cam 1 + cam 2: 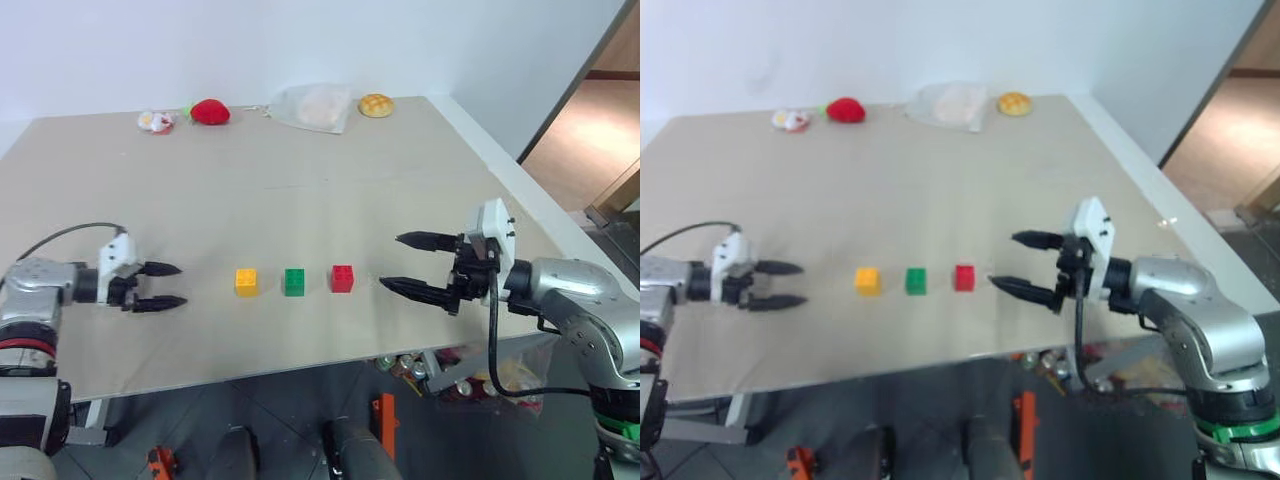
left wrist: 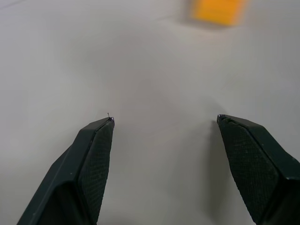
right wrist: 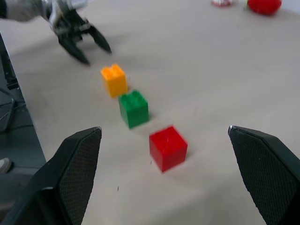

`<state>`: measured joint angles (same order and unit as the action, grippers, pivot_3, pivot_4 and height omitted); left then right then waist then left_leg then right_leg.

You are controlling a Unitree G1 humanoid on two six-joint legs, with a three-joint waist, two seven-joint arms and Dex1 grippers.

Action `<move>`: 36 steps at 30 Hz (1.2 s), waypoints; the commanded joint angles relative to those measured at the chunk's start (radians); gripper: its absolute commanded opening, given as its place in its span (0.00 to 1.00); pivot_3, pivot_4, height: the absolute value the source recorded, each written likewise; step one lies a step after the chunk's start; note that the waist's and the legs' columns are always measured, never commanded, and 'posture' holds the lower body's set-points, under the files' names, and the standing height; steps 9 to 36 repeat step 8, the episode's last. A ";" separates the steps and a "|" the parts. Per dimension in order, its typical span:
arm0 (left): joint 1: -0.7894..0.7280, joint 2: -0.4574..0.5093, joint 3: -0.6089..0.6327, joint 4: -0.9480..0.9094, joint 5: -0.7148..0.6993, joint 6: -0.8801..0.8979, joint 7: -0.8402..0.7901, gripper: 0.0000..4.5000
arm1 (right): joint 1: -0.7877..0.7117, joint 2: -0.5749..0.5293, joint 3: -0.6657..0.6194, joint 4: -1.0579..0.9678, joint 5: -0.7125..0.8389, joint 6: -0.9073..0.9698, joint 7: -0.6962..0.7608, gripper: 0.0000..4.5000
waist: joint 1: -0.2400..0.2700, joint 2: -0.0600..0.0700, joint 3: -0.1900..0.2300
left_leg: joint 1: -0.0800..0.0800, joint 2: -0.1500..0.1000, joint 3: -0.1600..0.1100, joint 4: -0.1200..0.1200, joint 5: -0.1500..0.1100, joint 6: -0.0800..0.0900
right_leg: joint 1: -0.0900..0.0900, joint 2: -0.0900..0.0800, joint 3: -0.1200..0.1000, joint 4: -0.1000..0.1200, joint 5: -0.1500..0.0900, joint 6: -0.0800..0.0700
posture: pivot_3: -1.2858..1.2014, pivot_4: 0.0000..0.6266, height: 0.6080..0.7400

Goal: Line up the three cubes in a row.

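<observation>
Three small studded cubes stand in a row near the table's front edge: yellow-orange cube (image 1: 246,282) on the left, green cube (image 1: 294,281) in the middle, red cube (image 1: 342,278) on the right, with small gaps between them. My left gripper (image 1: 168,286) hovers open to the left of the yellow-orange cube (image 2: 218,10), apart from it and holding nothing. My right gripper (image 1: 404,263) is open to the right of the red cube (image 3: 168,147), empty, its fingers pointing toward the row.
At the table's far edge lie a red plush strawberry (image 1: 209,112), a small white-and-red toy (image 1: 155,122), a clear plastic bag (image 1: 315,106) and a round yellow bun (image 1: 376,105). The table's right edge (image 1: 520,175) drops to the floor beside a doorway.
</observation>
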<state>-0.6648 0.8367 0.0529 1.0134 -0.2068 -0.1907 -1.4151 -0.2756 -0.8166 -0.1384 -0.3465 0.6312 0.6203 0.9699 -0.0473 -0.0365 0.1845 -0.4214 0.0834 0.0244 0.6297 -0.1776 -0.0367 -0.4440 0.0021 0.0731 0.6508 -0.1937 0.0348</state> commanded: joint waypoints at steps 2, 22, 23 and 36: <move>0.089 0.005 0.111 -0.282 -0.113 0.299 0.138 0.81 | 0.051 -0.031 -0.069 0.022 -0.017 -0.041 0.013 1.00 | 0.003 0.000 0.000 | -0.001 0.000 0.000 0.001 0.000 0.000 | 0.000 -0.001 0.000 0.000 0.000 0.000 | 0.52 0.24 1.00; 0.381 -0.020 0.219 -0.847 -0.310 0.626 0.257 0.81 | 0.054 -0.026 -0.086 0.096 -0.035 -0.062 0.006 1.00 | -0.002 0.000 0.000 | 0.000 0.000 0.002 0.000 0.000 -0.001 | 0.000 -0.002 0.000 0.000 0.000 0.000 | 0.52 0.24 1.00; 0.381 -0.020 0.219 -0.847 -0.310 0.626 0.257 0.81 | 0.054 -0.026 -0.086 0.096 -0.035 -0.062 0.006 1.00 | -0.002 0.000 0.000 | 0.000 0.000 0.002 0.000 0.000 -0.001 | 0.000 -0.002 0.000 0.000 0.000 0.000 | 0.52 0.24 1.00; 0.381 -0.020 0.219 -0.847 -0.310 0.626 0.257 0.81 | 0.054 -0.026 -0.086 0.096 -0.035 -0.062 0.006 1.00 | -0.002 0.000 0.000 | 0.000 0.000 0.002 0.000 0.000 -0.001 | 0.000 -0.002 0.000 0.000 0.000 0.000 | 0.52 0.24 1.00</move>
